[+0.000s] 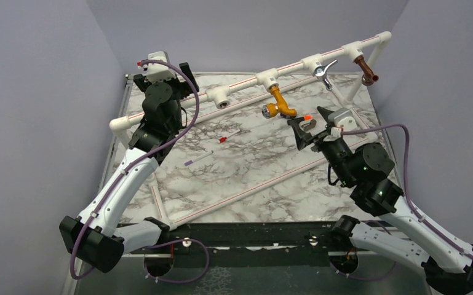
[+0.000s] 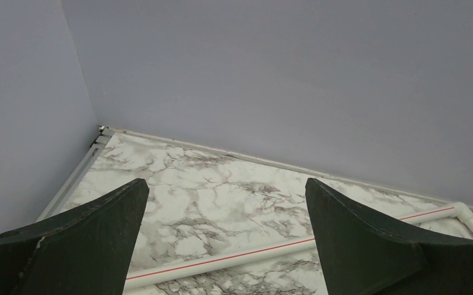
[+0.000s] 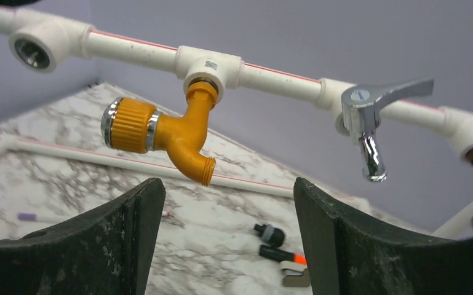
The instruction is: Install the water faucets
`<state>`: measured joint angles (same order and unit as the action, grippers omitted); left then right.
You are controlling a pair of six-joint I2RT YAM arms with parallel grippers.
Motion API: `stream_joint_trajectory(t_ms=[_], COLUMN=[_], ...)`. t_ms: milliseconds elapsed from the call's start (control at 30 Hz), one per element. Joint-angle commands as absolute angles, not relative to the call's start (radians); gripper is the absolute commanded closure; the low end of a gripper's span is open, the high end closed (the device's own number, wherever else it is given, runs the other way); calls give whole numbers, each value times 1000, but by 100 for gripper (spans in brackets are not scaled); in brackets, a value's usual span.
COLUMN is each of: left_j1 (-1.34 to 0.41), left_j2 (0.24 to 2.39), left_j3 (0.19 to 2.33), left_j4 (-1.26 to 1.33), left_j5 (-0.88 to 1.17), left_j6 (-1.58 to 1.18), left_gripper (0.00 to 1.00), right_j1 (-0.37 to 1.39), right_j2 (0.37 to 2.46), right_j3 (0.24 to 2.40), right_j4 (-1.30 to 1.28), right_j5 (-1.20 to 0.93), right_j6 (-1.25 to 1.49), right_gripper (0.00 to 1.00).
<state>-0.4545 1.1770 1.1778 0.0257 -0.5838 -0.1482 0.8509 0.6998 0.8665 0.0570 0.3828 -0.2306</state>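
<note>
So far I count three faucets seated in the pipe (image 1: pixel 244 85): yellow (image 3: pixel 178 132), chrome (image 3: pixel 366 120), copper (image 1: pixel 365 69). The black one (image 3: pixel 277 252) lies on the table (image 1: pixel 252 160), and one tee (image 3: pixel 40 46) is empty. The right gripper (image 3: pixel 227 239) and left gripper (image 2: pixel 227 239) are spread, holding nothing.
</note>
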Motion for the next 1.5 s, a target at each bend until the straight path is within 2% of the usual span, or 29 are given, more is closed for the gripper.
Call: stream_joint_trajectory(t_ms=[0,233,433,633,967,1467], left_j1=[-492,-492,-492,-493,-493,-494], left_j2=[1254,1254,1253,1254,1258,1253], left_j3=[1063,1062,1063,1063,1063,1065], left_j4=[-341,-340,-340,-340,-341,-341], left_j5=[-534,-530,-528,-526,-525,-521], left_j6=[-164,-166,-168,-167,-167,-169], left_gripper=[1,1,1,1,1,1], right_j1=[850,850,851,851,851,851], right_j2=[682,722,761,796,866,972], right_j3=[863,892,877,816,777,807], right_j4=[23,-76,-59,111,306,349], right_j5=[224,125,127,124,113,123], right_j6=[-639,-963,-1215,-1417,-1593,-1648], right_gripper=[20,20,20,20,22,35])
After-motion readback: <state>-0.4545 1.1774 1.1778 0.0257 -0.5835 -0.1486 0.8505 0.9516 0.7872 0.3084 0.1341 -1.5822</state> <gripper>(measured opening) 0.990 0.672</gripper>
